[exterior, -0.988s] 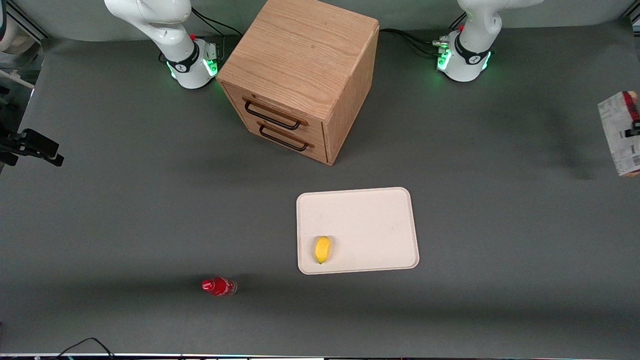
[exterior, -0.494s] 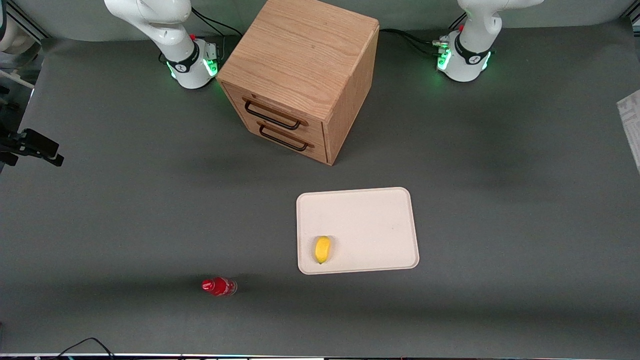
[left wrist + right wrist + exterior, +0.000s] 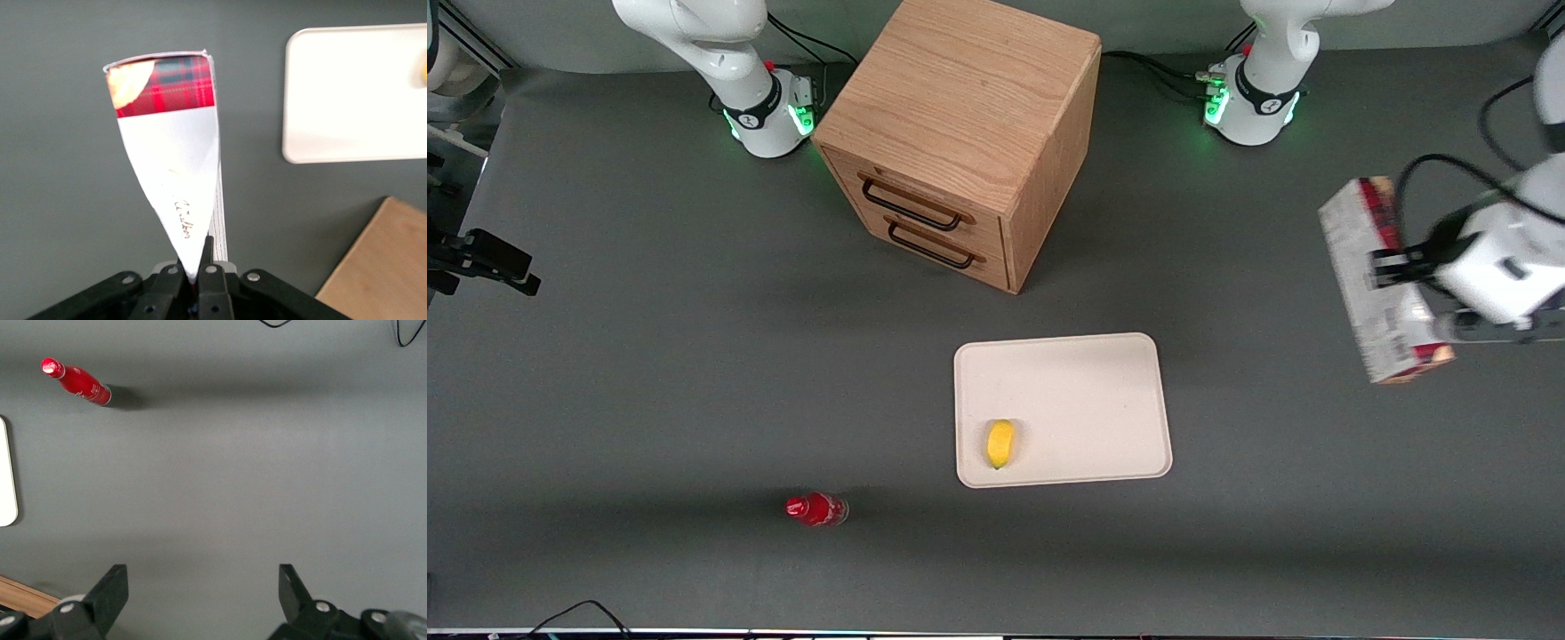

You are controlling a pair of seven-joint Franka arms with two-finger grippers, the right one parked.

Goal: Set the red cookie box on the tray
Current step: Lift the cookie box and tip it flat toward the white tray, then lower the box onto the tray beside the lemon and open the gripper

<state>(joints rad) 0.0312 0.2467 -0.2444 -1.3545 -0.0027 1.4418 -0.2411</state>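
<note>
The red cookie box (image 3: 1376,283) hangs in the air above the table toward the working arm's end, its grey-white printed side facing the front camera and a red strip along one edge. My left gripper (image 3: 1409,293) is shut on it at mid-length. The wrist view shows the carton (image 3: 175,153) sticking out from between the fingers (image 3: 212,257), with a red tartan end and a tan patch. The cream-white tray (image 3: 1085,391) lies flat on the table, well apart from the box and lower. The same tray (image 3: 353,93) also appears in the wrist view.
A yellow banana-shaped piece (image 3: 1000,443) lies on the tray at its near corner. A wooden drawer cabinet (image 3: 960,133) stands farther from the front camera than the tray. A small red bottle (image 3: 815,509) lies on the table toward the parked arm's end.
The box had slid almost out of the front view half a second ago. It has since swung back in toward the tray, with the gripper and wrist in sight.
</note>
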